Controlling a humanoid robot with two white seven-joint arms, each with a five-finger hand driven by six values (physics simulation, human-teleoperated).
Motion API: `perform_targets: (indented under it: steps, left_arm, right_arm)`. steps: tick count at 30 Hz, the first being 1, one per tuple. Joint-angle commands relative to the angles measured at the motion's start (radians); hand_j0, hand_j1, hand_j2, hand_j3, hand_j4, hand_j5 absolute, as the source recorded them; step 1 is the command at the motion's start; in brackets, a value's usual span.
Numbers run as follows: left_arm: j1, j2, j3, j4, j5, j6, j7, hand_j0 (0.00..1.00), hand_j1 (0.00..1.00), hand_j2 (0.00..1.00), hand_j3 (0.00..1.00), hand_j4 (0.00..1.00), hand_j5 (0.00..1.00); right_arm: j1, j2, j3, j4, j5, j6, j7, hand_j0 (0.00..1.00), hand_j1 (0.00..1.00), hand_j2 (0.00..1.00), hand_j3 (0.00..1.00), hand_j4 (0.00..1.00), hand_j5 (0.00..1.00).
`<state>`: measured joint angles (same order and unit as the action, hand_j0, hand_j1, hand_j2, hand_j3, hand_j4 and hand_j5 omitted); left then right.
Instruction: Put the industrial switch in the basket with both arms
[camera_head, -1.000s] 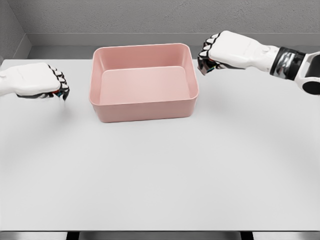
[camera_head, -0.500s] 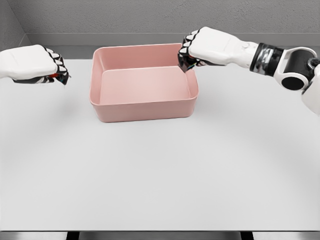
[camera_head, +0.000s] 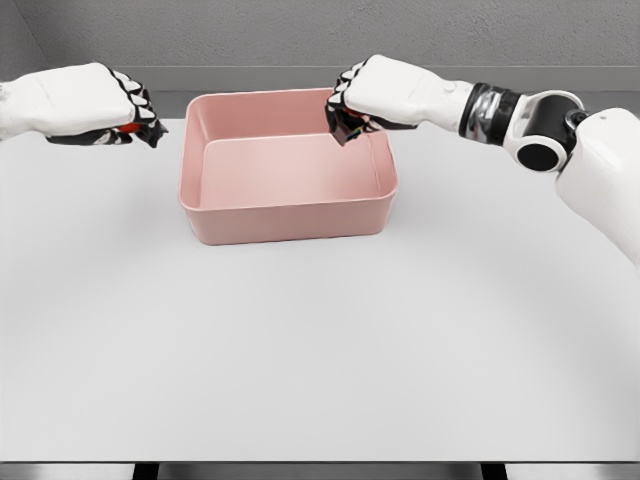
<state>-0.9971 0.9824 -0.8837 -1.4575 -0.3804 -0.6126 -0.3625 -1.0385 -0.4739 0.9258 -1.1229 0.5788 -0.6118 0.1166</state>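
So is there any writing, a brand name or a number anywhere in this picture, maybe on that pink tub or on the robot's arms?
None can be read.
Pink basket: plain walls, no label.
White table: bare, no marks.
Left hand and right hand: white shells with dark fingers and small red specks, no letters or numbers visible.
Grey back wall: no sign.

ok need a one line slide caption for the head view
Both fisted hands raised at a pink basket on a white table: right hand over its far corner, left hand beside it.
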Motion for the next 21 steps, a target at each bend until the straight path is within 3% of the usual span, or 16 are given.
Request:
perform_targets:
  steps: [1,6,14,18,21]
  left_arm:
    - [0.0,-0.031,-0.017,0.002,0.005,0.002,0.001,0.46,0.46,0.46,0.46,0.46,0.46]
    - [-0.021,-0.073,-0.037,0.003,0.001,0.002,0.001,0.46,0.46,0.46,0.46,0.46,0.46]
    - [-0.041,-0.14,-0.041,0.003,0.006,0.002,0.002,0.46,0.46,0.46,0.46,0.46,0.46]
    - [-0.055,-0.2,-0.043,0.008,-0.002,0.002,-0.001,0.46,0.46,0.46,0.46,0.46,0.46]
    - [-0.057,-0.283,-0.047,0.104,-0.021,0.002,-0.003,0.46,0.46,0.46,0.46,0.46,0.46]
  right_arm:
    - [0.0,0.021,-0.001,0.006,-0.005,0.001,0.0,0.51,0.51,0.51,0.51,0.51,0.51]
    - [0.009,0.024,-0.001,0.006,-0.005,0.001,0.0,1.0,1.0,1.0,1.0,1.0,1.0]
    - [0.006,0.014,-0.012,0.011,-0.008,0.001,0.0,1.0,1.0,1.0,1.0,1.0,1.0]
    - [0.009,-0.019,-0.016,0.083,-0.014,0.001,-0.002,1.0,1.0,1.0,1.0,1.0,1.0]
    - [0.023,-0.045,-0.062,0.124,-0.013,0.001,-0.002,1.0,1.0,1.0,1.0,1.0,1.0]
